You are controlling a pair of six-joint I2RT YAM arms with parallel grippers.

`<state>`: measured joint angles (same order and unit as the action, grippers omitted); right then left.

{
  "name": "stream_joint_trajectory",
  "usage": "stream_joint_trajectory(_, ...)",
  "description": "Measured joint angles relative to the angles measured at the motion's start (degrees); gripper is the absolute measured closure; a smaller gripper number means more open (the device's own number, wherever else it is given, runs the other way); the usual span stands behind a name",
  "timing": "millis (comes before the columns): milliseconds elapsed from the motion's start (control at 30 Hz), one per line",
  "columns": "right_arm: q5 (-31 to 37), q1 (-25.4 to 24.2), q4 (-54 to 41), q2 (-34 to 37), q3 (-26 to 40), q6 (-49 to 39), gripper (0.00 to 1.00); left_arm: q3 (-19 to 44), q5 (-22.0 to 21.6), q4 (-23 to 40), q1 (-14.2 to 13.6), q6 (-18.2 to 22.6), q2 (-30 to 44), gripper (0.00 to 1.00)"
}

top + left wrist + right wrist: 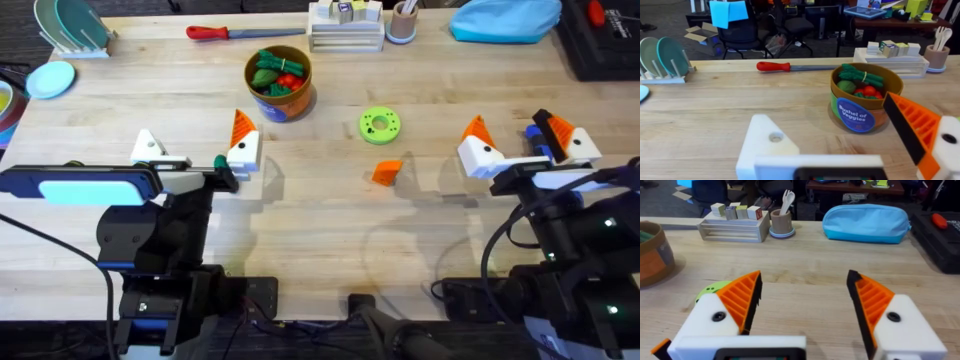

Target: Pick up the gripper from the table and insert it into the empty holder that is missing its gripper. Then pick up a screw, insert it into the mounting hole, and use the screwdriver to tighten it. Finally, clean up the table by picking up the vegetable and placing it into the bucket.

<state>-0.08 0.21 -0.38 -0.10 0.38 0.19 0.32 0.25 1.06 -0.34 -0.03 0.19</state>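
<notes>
We see both arms' fingers spread, empty | loose gripper (386,172) mid-tabletop | holder (768,145) bare | risk: wedge probably skids when pinched.

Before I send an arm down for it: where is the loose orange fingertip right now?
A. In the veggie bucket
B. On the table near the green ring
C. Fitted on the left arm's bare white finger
B: the orange fingertip lies on the table just below the green ring, apart from both arms.
</notes>
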Motion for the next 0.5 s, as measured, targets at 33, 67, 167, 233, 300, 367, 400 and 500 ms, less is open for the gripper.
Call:
stream_joint_trajectory(33, 0.0, 0.0, 0.0, 0.0, 0.0, 0.0, 0.011, 0.0, 0.0, 0.0, 0.0, 0.0, 0.0, 0.009)
stream_joint_trajectory(67, 0.0, 0.0, 0.0, 0.0, 0.0, 0.0, 0.011, 0.0, 0.0, 0.0, 0.0, 0.0, 0.0, 0.009)
stream_joint_trajectory(167, 0.0, 0.0, -0.4, 0.0, 0.0, 0.0, 0.011, 0.0, 0.0, 0.0, 0.0, 0.0, 0.0, 0.009)
stream_joint_trajectory(233, 0.0, 0.0, -0.6, 0.0, 0.1, 0.0, 0.011, 0.0, 0.0, 0.0, 0.0, 0.0, 0.0, 0.009)
stream_joint_trajectory(300, 0.0, 0.0, -0.6, 0.0, 0.1, 0.0, 0.011, 0.0, 0.0, 0.0, 0.0, 0.0, 0.0, 0.008)
stream_joint_trajectory(367, 0.0, 0.0, -0.6, 0.0, 0.1, 0.0, 0.011, 0.0, 0.0, 0.0, 0.0, 0.0, 0.0, 0.007)
stream_joint_trajectory(400, 0.0, 0.0, -0.6, 0.0, 0.1, 0.0, 0.01, 0.0, 0.0, 0.0, 0.0, 0.0, 0.0, 0.007)
stream_joint_trajectory(500, 0.0, 0.0, -0.5, 0.0, 0.1, 0.8, 0.01, 0.0, 0.0, 0.0, 0.0, 0.0, 0.0, 0.008)
